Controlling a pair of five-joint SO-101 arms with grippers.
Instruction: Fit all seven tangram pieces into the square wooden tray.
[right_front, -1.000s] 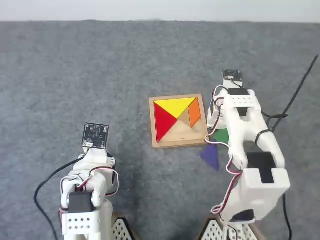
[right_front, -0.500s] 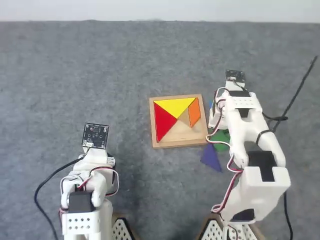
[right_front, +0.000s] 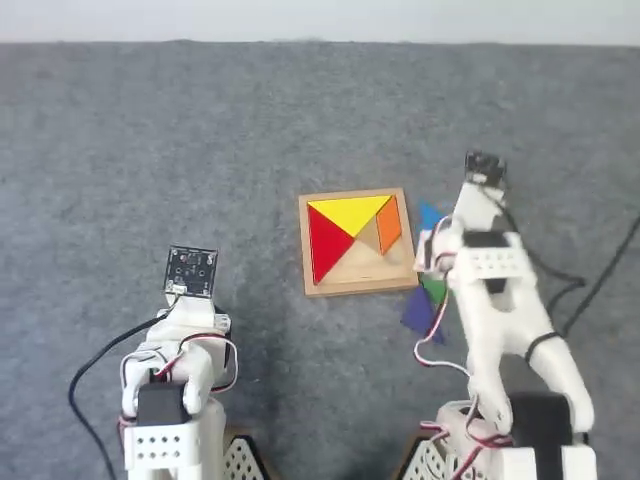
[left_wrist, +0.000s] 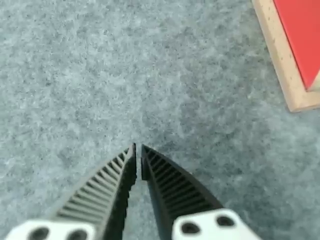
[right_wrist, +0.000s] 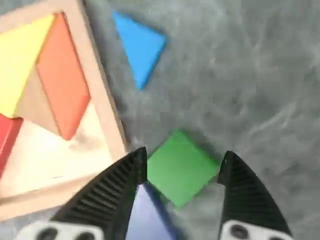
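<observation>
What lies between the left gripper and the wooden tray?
Bare grey carpet lies between the left gripper and the wooden tray, seen in the left wrist view.

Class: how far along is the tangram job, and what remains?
Done: the red triangle, yellow triangle and orange parallelogram lie in the tray. In hand: the right gripper is open, its fingers either side of the green square. Left: that square, the blue triangle and purple triangle outside the tray. The left gripper is shut over carpet.
</observation>
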